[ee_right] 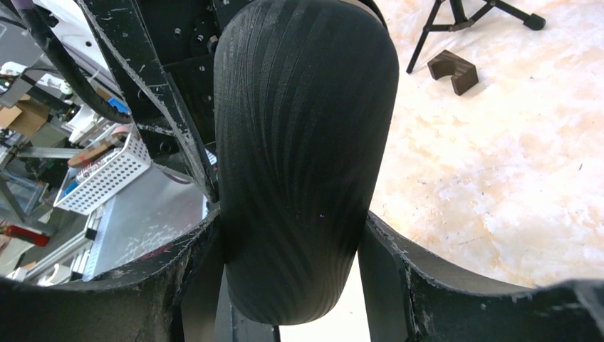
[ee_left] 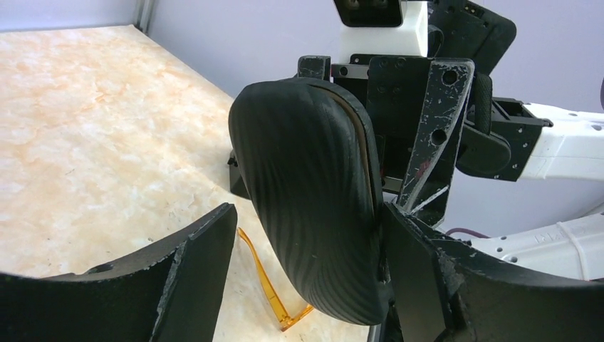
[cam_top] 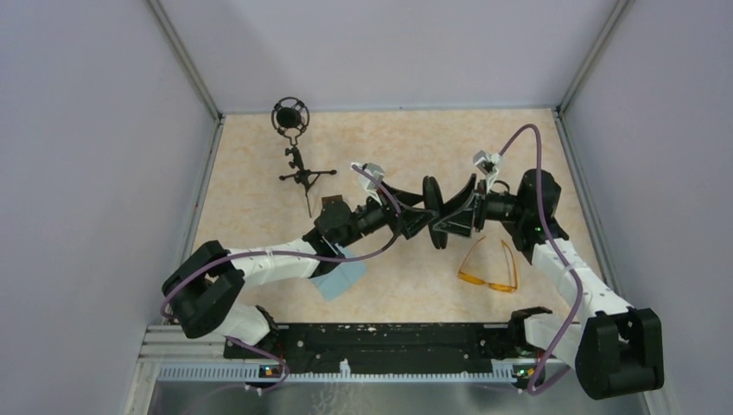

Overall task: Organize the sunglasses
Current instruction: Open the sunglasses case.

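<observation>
The sunglasses (cam_top: 486,282) are seen lying on the worktop (cam_top: 259,199), on its right part, just in front of the right arm's wrist and well apart from both hands. Their orange lenses are turned toward the near edge and their thin arms are spread, pointing away toward the far wall. In the left wrist view, one orange arm of the pair is seen on the worktop below and behind the black case (ee_right: 303,142).

The case is held up in the air between the two arms, which meet over the middle of the worktop. It is pinched by the right hand (ee_right: 292,221): in the right wrist view both fingers are pressed against the ribbed shell, one on each side. The left hand (ee_left: 310,214) is placed around the same case from the opposite side but is spread: one finger lies against the shell, while a gap is left at the other finger (the worktop is visible through it). A thin tan line is seen along the edge of the case in the left wrist view.

A light blue cloth (cam_top: 341,278) is partly covered by the left forearm. A small black microphone stand (cam_top: 298,164) is set near the far left corner, and a small brown block (ee_right: 452,71) lies beside its legs.
</observation>
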`<action>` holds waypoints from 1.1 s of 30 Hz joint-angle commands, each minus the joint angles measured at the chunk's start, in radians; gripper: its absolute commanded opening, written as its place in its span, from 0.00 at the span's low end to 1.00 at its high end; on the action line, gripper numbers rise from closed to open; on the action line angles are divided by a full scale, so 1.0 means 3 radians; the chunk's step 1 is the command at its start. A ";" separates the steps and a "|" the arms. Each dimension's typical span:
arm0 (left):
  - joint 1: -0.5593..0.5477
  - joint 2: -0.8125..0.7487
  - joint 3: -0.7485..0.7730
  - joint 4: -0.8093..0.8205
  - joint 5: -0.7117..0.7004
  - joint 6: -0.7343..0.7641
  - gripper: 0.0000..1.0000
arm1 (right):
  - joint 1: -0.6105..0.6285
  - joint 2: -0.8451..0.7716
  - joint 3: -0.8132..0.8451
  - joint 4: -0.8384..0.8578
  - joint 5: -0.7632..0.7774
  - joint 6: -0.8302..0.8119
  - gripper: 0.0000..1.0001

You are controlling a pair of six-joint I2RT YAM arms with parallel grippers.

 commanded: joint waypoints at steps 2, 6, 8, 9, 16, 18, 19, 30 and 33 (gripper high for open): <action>0.0031 -0.0048 -0.0049 -0.0357 -0.0531 0.0245 0.80 | -0.0006 -0.0142 -0.0074 0.1190 -0.0375 0.0771 0.00; 0.0041 0.0006 -0.0229 -0.0246 -0.0744 0.0293 0.79 | -0.0070 -0.0141 -0.0199 0.1852 -0.0398 0.1286 0.00; 0.0054 0.0054 -0.0269 -0.0228 -0.0869 0.0296 0.79 | -0.0082 -0.0152 -0.0214 0.1965 -0.0407 0.1357 0.00; 0.0059 0.0080 -0.0277 -0.0240 -0.0889 0.0296 0.79 | -0.0087 -0.0150 -0.0221 0.2011 -0.0398 0.1414 0.00; 0.0075 0.0181 -0.0371 -0.0144 -0.0913 0.0218 0.81 | -0.0174 -0.0148 -0.0238 0.2054 -0.0324 0.1481 0.00; 0.0075 0.0182 -0.0434 0.0031 -0.0811 0.0197 0.83 | -0.0194 -0.0130 -0.0235 0.1979 -0.0303 0.1436 0.00; 0.0076 0.0187 -0.0452 0.0125 -0.0740 0.0205 0.83 | -0.0195 -0.0129 -0.0233 0.1940 -0.0300 0.1408 0.00; 0.0075 0.0250 -0.0543 0.0669 -0.0427 0.0084 0.88 | -0.0201 -0.0133 -0.0192 0.1605 -0.0256 0.1170 0.00; 0.0077 0.0303 -0.0569 0.1070 -0.0182 0.0013 0.88 | -0.0199 -0.0120 -0.0152 0.1282 -0.0225 0.0914 0.00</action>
